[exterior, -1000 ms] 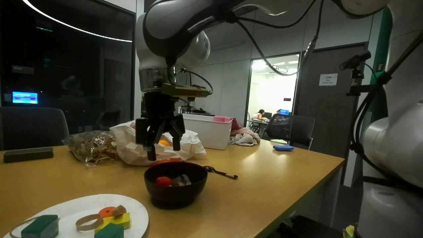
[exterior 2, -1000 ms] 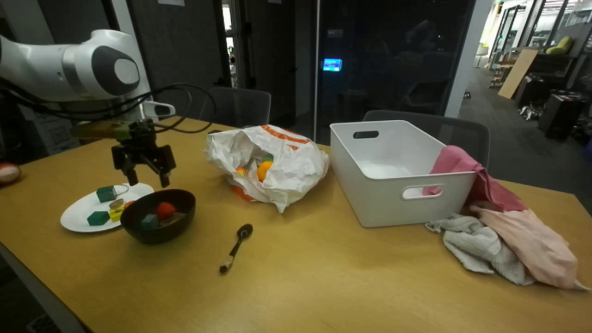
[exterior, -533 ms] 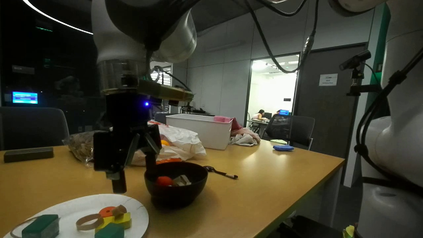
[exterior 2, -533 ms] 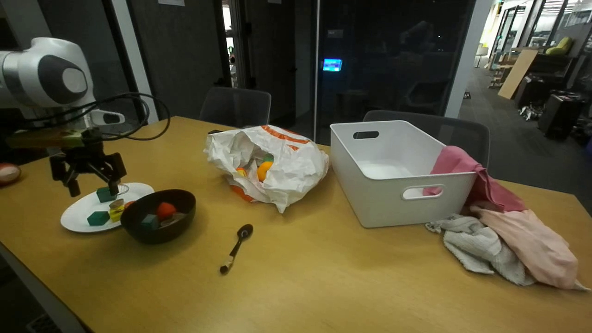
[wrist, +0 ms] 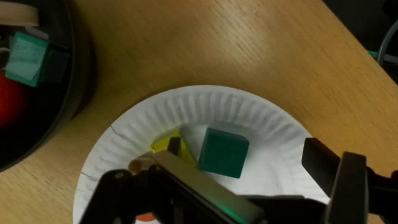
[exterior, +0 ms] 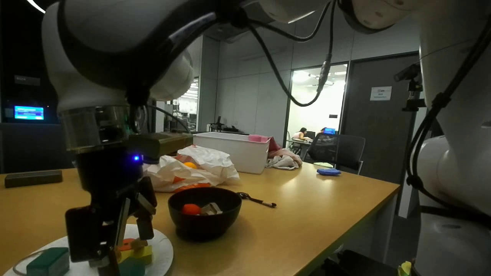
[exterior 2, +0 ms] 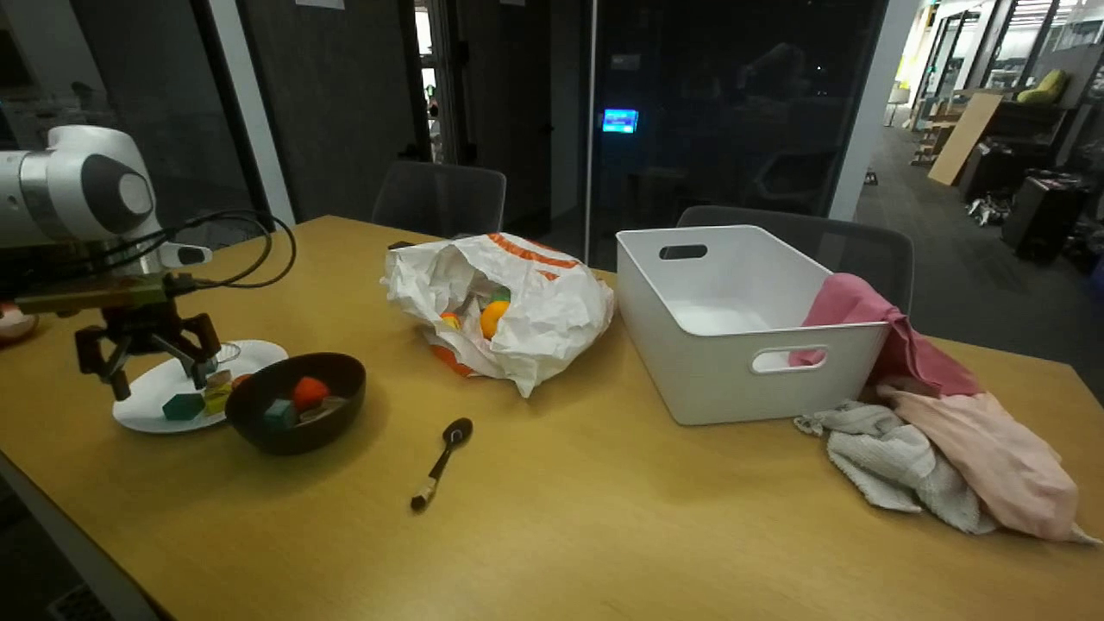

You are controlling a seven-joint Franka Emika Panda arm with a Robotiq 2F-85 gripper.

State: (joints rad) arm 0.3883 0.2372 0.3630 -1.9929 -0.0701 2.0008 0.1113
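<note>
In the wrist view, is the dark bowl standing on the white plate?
No, the dark bowl stands beside the white plate, and the wood of the table shows between them in this view.

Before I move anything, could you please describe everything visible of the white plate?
The white plate is round and paper-like, its fluted rim marked by thin dark lines. It lies flat on the table, apart from the dark bowl. Two green blocks, a yellow piece and an orange piece sit on it; the open end effector above hides part.
</note>
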